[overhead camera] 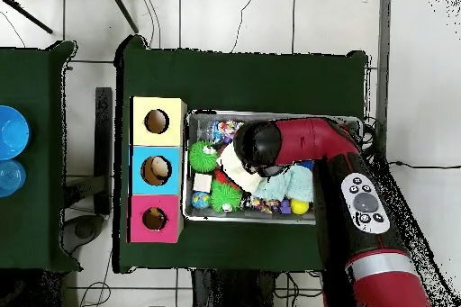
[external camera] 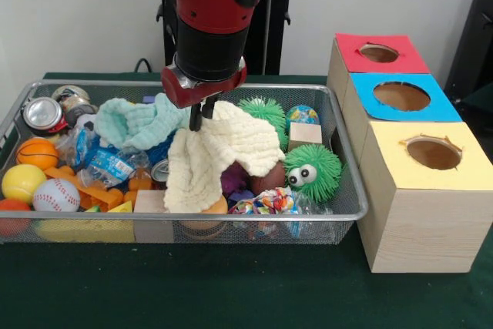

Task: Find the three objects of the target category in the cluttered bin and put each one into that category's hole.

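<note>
Cream cloth pinched in mid-bin, red hole off at upper right

In the front view the gripper [external camera: 202, 117] has its fingers closed on the cream cloth [external camera: 219, 156], which hangs lengthwise down at frame centre over the bin [external camera: 350, 213]; the hole [external camera: 378, 53] lies up and to the right, past the bin's right rim

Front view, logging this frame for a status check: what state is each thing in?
Tool: shut on cream cloth.
Cream cloth: pinched at its top, draped over the clutter.
Bin: full of clutter.
Red-faced hole: open.
Crushed can: lying on its side.
</note>
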You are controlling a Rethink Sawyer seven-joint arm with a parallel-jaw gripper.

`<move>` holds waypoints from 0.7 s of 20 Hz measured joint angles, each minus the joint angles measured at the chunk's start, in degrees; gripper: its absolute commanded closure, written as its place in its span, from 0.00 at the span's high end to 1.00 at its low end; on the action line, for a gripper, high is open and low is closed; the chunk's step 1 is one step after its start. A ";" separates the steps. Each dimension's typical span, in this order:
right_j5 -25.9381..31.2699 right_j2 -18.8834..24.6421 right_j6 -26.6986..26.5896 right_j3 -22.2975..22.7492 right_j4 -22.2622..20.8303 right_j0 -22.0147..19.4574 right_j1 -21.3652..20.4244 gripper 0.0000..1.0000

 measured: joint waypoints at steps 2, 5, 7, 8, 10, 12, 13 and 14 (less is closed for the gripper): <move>0.08 0.50 0.00 0.07 0.27 -0.49 0.00 0.00; 0.55 1.63 0.00 0.09 0.81 -1.88 0.01 0.00; 1.66 2.52 0.00 -0.04 0.99 -3.10 0.11 0.00; 2.09 2.69 0.00 -0.13 0.99 -3.31 0.15 0.00; 2.97 2.93 0.00 -0.37 0.99 -3.56 0.23 0.00; 4.57 3.33 0.00 -0.80 1.00 -3.79 0.30 0.00; 4.79 3.41 0.00 -0.84 0.97 -3.82 0.29 0.00; 5.77 3.80 0.00 -0.95 0.99 -3.96 0.27 0.00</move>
